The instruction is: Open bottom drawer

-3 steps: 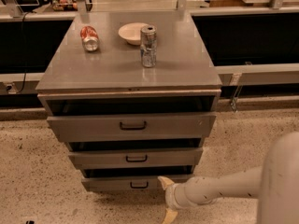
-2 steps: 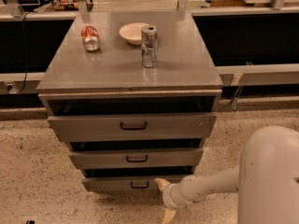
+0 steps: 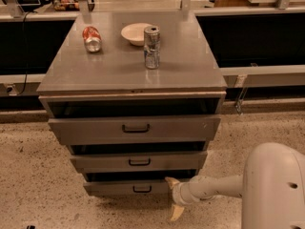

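The bottom drawer (image 3: pixel 119 188) is the lowest and narrowest of three grey metal fronts on the cabinet, with a small black loop handle (image 3: pixel 142 189). It stands slightly pulled out, with a dark gap above it. My gripper (image 3: pixel 172 197) is low at the drawer's right end, just right of the handle. Its two pale fingers are spread, one (image 3: pixel 171 182) up against the drawer front and one (image 3: pixel 175 212) down near the floor. It holds nothing. My white arm (image 3: pixel 214 187) reaches in from the lower right.
The middle drawer (image 3: pixel 138 161) and the top drawer (image 3: pixel 136 128) sit above. On the cabinet top (image 3: pixel 190 66) are an upright silver can (image 3: pixel 151 46), a red can lying down (image 3: pixel 91 38) and a white bowl (image 3: pixel 135 33). Speckled floor (image 3: pixel 33 175) surrounds the cabinet.
My arm's bulky white link has come further into view at the lower right. The gripper stays at the bottom drawer's right end, and the drawers have not visibly moved.
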Controlling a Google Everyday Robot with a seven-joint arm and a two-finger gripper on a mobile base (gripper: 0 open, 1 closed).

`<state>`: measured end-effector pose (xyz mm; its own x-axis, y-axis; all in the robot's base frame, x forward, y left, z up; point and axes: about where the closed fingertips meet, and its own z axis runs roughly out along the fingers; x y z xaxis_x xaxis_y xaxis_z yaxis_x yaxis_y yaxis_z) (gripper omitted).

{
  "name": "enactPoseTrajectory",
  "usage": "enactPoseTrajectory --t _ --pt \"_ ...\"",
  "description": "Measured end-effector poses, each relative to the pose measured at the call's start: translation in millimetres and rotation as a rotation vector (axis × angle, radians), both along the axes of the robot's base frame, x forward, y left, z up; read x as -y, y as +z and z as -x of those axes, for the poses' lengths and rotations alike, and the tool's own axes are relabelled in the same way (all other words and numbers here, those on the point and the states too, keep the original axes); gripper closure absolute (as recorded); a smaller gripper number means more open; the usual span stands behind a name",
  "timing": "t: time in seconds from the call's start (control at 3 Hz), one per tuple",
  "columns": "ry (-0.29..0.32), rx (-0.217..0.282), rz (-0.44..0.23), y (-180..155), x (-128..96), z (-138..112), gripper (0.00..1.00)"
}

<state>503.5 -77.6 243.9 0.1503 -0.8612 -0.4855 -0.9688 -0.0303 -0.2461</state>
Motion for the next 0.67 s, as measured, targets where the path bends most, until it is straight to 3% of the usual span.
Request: enactPoseTrajectory --t 0.33,0.67 --pt "-0.029 0.032 0.023 -12.8 19.9 -36.7 0.00" --pt "-0.056 0.030 0.052 -32.1 36.1 -64.3 0.00"
